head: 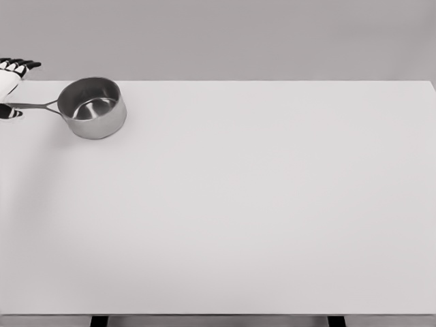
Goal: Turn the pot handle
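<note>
A: Where is the small round stainless-steel saucepan (92,107) sitting?

B: Far out toward ten o'clock on the broad pale-grey rectangular table (245,204), close to the table's far edge and near its left side. It stands upright, open mouth up, with the shiny inside floor in view.

A: And its handle?

B: The thin straight metal handle (33,105) sticks out from the pot's rim toward nine o'clock, running almost level to the picture's left border.

A: Is a hand on it?

B: A white robot hand with black fingertips (11,85) shows at the left border, only partly in view. Several dark-tipped fingers (22,65) reach out above the handle's far end, pointing toward three o'clock, and one more dark-tipped digit (9,113) lies just below the handle's end. So the handle's tip lies between them.

A: Clenched around it, then?

B: I cannot tell. Most of the hand is cut off by the border, and whether the fingers press the handle or merely bracket it does not show. I also cannot see from which side its arm comes in, so I call it just a hand.
</note>
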